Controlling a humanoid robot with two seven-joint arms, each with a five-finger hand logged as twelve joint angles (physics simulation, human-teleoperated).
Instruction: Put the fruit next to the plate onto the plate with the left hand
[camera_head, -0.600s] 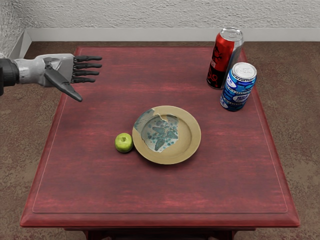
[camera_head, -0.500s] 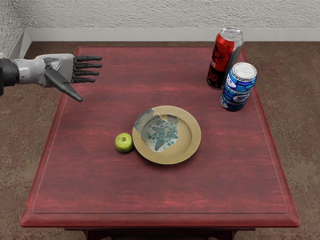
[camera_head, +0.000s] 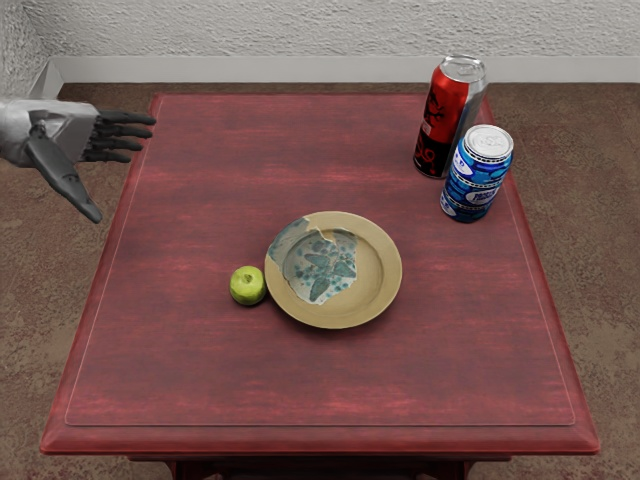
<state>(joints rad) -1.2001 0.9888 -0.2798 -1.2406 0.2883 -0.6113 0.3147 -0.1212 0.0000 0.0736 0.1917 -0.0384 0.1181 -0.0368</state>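
Note:
A small green apple (camera_head: 248, 285) lies on the red table, touching the left rim of a tan plate (camera_head: 380, 270) with a blue-green glazed centre. My left hand (camera_head: 95, 150) hovers off the table's far left corner, well away from the apple. Its fingers are stretched out and the thumb points down; it holds nothing. The right arm does not show.
A red can (camera_head: 448, 116) and a blue can (camera_head: 476, 172) stand together at the table's far right. The red table (camera_head: 300, 400) has a raised edge all round; brown carpet lies beyond it.
My left hand has drawn back to the left, from over the table's far left corner to just outside its edge. The apple, plate and cans have not moved.

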